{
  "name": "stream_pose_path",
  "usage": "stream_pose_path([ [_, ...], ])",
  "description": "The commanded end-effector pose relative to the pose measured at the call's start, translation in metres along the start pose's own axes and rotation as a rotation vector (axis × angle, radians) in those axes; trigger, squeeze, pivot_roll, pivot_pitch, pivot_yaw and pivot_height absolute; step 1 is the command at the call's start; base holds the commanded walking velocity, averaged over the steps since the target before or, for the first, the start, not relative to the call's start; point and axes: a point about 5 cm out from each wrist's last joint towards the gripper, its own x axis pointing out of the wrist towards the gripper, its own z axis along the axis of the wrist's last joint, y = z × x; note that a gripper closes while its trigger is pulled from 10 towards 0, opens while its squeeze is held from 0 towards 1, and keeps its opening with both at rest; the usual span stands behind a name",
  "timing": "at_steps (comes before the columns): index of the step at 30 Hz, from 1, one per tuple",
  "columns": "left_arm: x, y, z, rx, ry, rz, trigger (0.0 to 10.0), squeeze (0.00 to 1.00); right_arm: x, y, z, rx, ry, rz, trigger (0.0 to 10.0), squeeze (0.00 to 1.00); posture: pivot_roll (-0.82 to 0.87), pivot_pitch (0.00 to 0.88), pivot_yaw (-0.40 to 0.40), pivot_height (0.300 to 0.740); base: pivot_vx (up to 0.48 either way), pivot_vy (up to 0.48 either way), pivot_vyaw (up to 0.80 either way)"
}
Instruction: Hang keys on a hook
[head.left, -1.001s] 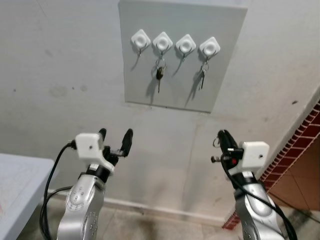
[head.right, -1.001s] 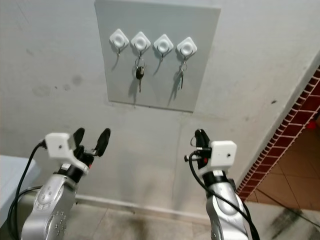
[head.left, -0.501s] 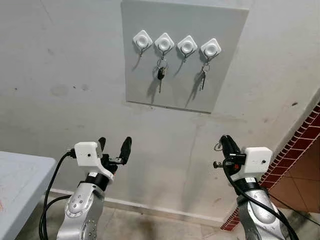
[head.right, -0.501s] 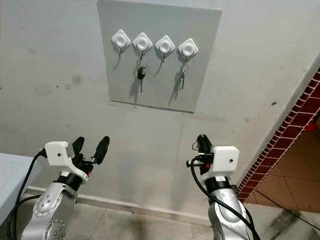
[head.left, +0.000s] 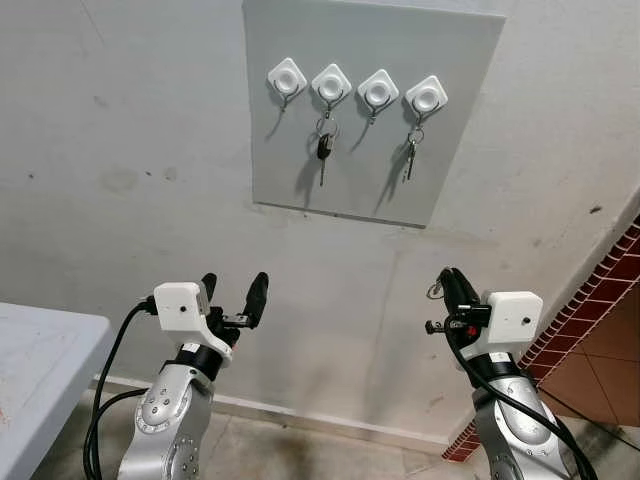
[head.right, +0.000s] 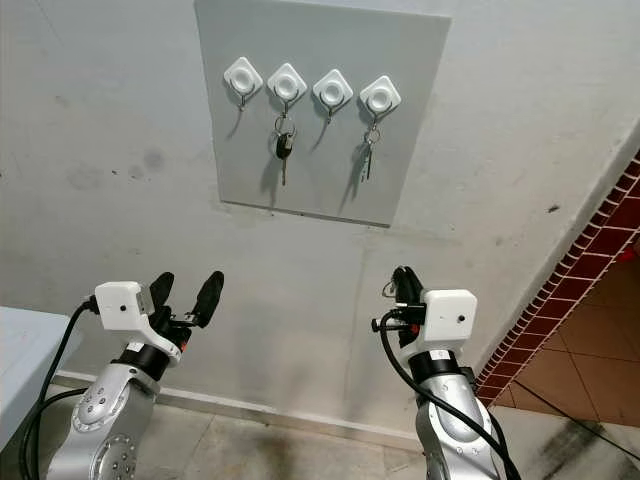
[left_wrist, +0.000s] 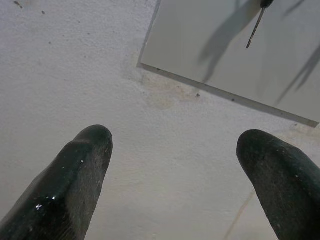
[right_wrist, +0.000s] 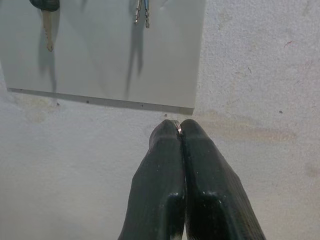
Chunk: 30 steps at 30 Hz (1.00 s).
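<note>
We are facing a pale grey wall (head.left: 120, 130) with a grey panel (head.left: 370, 180) fixed to it, and across the top of that panel sit four white diamond-shaped hooks in a row. From the left, the first hook (head.left: 286, 77) is bare, the second hook (head.left: 330, 82) carries a black-headed key (head.left: 322, 150), the third hook (head.left: 378, 88) is bare too, and the fourth hook (head.left: 426, 97) holds a small silver key set (head.left: 409, 152). Down below, well under the panel, our right gripper (head.left: 450, 290) points up toward the wall with its two black fingers (right_wrist: 165, 170) pressed tight together, and there, right at the tips, we catch a thin metal key ring (right_wrist: 177, 128) pinched between them; from the head views the ring (head.left: 434, 290) pokes out beside the fingers, so the keys we are to hang sit in that right gripper, well apart from the hooks. Over on the other side, our left gripper (head.left: 232, 297) is raised at about the same height, fingers spread wide with nothing between them, aimed at the bare wall just under the panel's lower left corner. A white counter (head.left: 40, 370) edges in at the lower left, a red brick edge (head.left: 590, 300) runs down the right.
</note>
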Motion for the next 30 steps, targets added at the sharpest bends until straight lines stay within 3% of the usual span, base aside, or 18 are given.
stream_pose_path([
  [1, 0.0013, -0.0021, -0.0003, 0.0, 0.006, -0.005, 10.0, 0.0, 0.0005, -0.0003, 0.0006, -0.005, 0.003, 0.003, 10.0, 0.0, 0.03, 0.0, -0.051, 0.74, 0.0, 0.0, 0.0],
  [30, 0.0023, -0.0044, -0.0005, 0.004, 0.008, -0.012, 10.0, 0.0, -0.0006, 0.0024, -0.0015, 0.002, 0.016, 0.006, 10.0, 0.0, 0.03, 0.0, -0.051, 0.74, 0.259, 0.0, 0.0],
])
